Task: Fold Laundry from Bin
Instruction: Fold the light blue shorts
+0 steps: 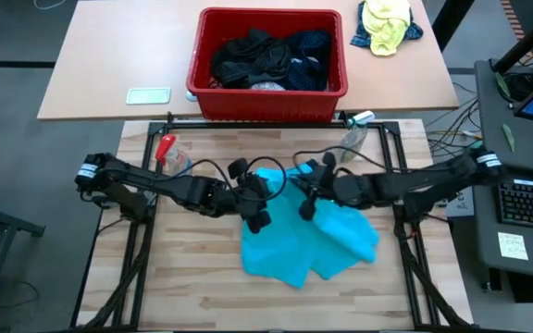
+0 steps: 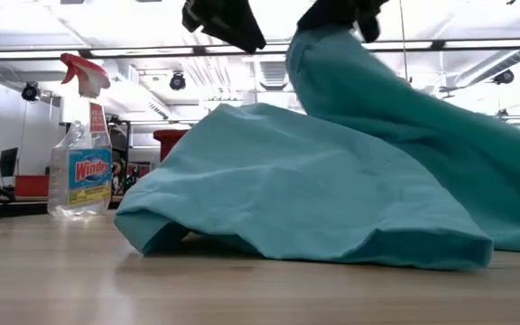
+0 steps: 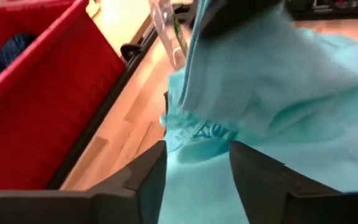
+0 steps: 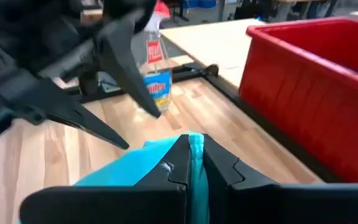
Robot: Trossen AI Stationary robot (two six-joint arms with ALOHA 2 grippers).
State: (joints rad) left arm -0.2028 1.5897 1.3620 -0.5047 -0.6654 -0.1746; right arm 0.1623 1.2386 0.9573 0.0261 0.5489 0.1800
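A turquoise garment [image 1: 327, 245] lies crumpled on the wooden table, with one part [image 2: 332, 63] drawn up to my right gripper [image 4: 194, 149], which is shut on it above the table's middle. My left gripper [image 3: 197, 155] hovers just left of it, open, with nothing between its fingers; the turquoise cloth shows beyond them. The red bin [image 1: 202, 88] stands on the lighter table past the far edge and holds dark laundry [image 1: 266, 57], black and navy pieces heaped together. My right gripper pinches a raised bit of the turquoise garment [image 4: 196, 142] between its two fingers, coming at it nearly level from the table's right. One layer or several, I cannot tell. The cloth slopes down from the hold, and its lower spread [image 2: 314, 208] rests on the table.
A Windex spray bottle [image 2: 79, 171] stands at the table's far left, and a clear bottle [image 1: 354, 139] at the far right. A yellow-and-blue cloth bundle [image 1: 387, 23] lies right of the bin. A flat pale card [image 1: 148, 95] lies left of it.
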